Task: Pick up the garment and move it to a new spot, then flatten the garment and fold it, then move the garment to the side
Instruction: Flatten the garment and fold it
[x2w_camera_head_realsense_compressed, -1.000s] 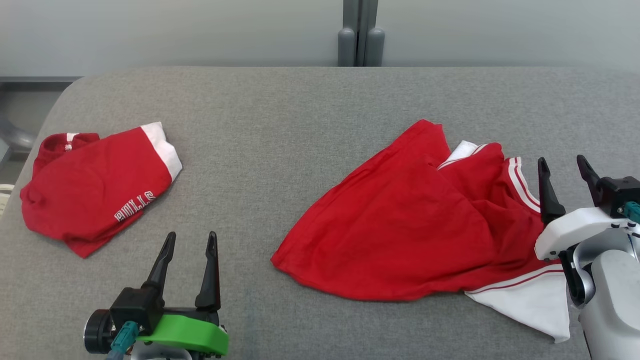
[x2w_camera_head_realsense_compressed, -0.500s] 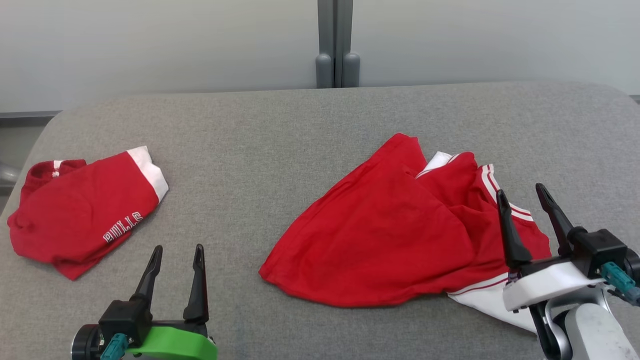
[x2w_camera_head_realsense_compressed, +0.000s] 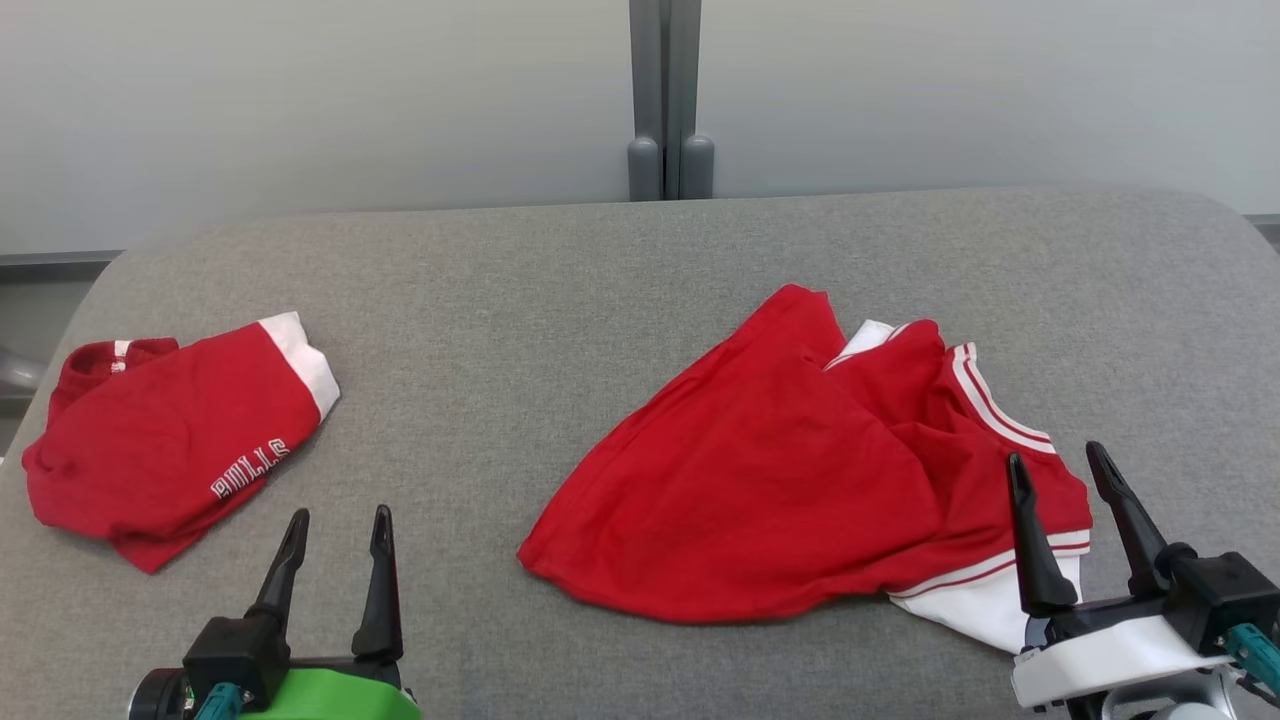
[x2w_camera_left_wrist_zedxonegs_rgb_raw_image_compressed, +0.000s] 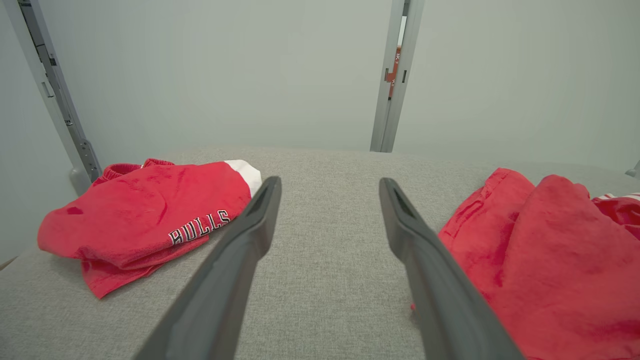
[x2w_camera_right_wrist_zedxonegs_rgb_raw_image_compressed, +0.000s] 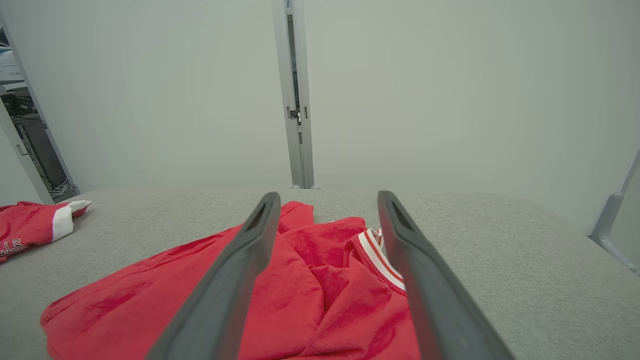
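Observation:
A crumpled red garment with white, striped trim lies on the grey padded table, right of centre. It shows in the left wrist view as the garment and in the right wrist view as the garment. My right gripper is open over the garment's near right corner, with nothing between its fingers. In its own view the right gripper points across the cloth. My left gripper is open above bare table, left of the garment; in its own view the left gripper holds nothing.
A second red garment with white "BULLS" lettering lies folded at the table's left edge, also seen as the folded garment. A grey post stands behind the table against a pale wall. Bare table lies between the two garments.
The head camera has shifted, so the whole picture sits lower. Relative to the garment, my right gripper has drawn back toward the near edge and slightly left. Both grippers stay open.

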